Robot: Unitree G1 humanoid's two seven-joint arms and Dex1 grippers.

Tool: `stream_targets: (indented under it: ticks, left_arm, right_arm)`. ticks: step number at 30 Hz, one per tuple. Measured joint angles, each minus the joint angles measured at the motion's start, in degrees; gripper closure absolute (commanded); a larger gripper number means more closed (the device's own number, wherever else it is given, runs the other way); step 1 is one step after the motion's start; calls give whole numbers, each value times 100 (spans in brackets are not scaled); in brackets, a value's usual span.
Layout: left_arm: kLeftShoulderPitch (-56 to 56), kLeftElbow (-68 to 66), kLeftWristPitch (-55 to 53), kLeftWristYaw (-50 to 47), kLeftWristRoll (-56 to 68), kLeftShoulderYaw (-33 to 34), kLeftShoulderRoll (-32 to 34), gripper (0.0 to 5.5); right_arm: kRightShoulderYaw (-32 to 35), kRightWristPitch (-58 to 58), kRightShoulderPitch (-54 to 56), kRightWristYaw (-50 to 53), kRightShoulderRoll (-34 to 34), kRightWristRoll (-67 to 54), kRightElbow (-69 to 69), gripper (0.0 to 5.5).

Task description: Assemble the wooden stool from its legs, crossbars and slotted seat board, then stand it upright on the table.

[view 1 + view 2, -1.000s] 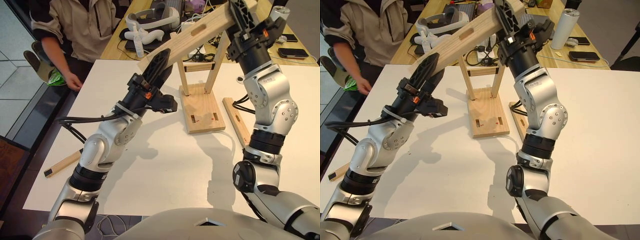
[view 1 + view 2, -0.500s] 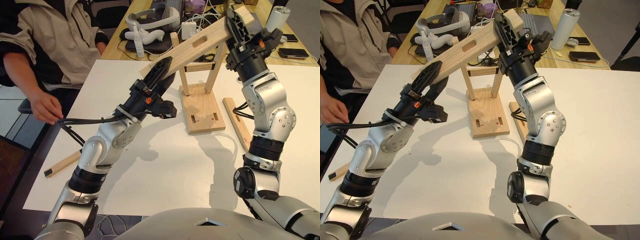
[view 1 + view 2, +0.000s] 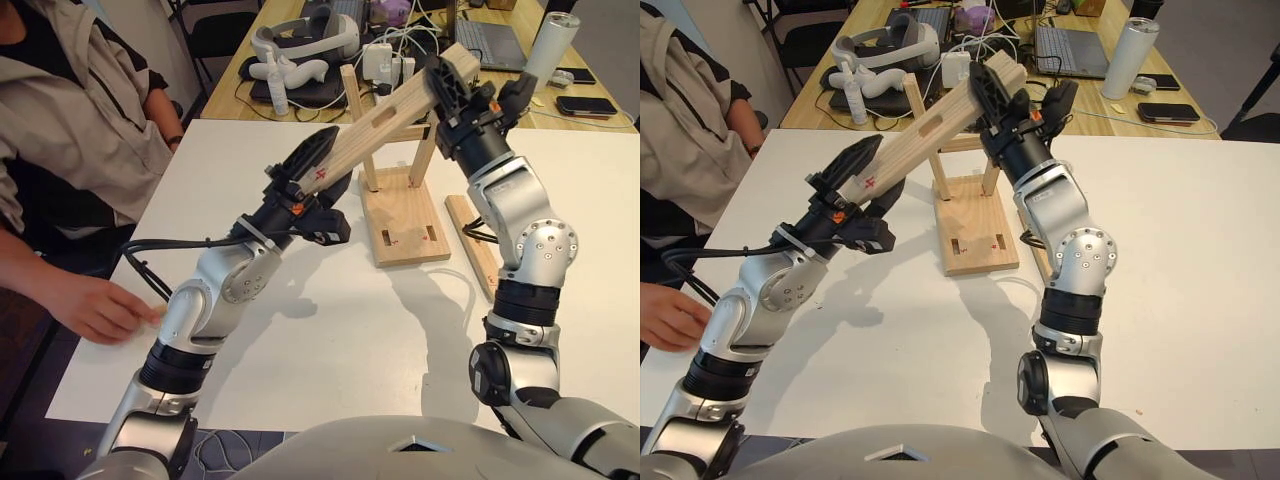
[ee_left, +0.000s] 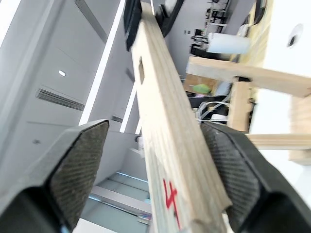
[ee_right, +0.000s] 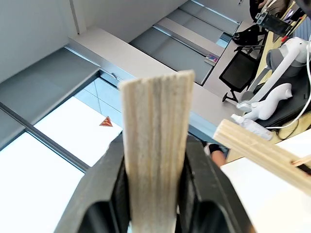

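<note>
A long wooden leg (image 3: 385,115) with a slot and a red mark slants up over the table. My right gripper (image 3: 455,85) is shut on its high end (image 5: 155,145). My left gripper (image 3: 315,175) stands open around its low end (image 4: 165,145): one finger touches the wood, and the other finger (image 4: 77,165) stands off it with a gap. Beyond, the slotted seat board (image 3: 405,225) lies flat on the table with two legs (image 3: 362,160) upright in it, joined by a crossbar (image 3: 398,133). Another loose leg (image 3: 472,248) lies just right of the board.
A person's hand (image 3: 100,310) rests at the left edge of the white table (image 3: 330,340). The desk behind holds a headset (image 3: 305,40), a white bottle (image 3: 277,85), a tumbler (image 3: 550,35) and phones (image 3: 585,103).
The held leg has come down and its high end has swung left, the right gripper sinking with it. The person has leaned in and moved a hand to the table's left edge.
</note>
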State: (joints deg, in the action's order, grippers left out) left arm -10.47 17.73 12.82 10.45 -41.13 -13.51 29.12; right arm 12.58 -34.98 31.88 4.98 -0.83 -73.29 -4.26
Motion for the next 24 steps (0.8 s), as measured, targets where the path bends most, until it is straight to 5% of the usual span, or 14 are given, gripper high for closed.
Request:
stream_targets:
  ticks: [10, 24]
  left_arm:
    - [450, 314, -895, 1482, 1947, -75, -313, 204]
    - [-130, 820, -2714, 995, 2768, 530, -1385, 204]
  right_arm:
    - [-607, 226, -520, -14, 83, 2082, -15, 450]
    - [-917, 436, -721, -341, -183, 3171, -44, 450]
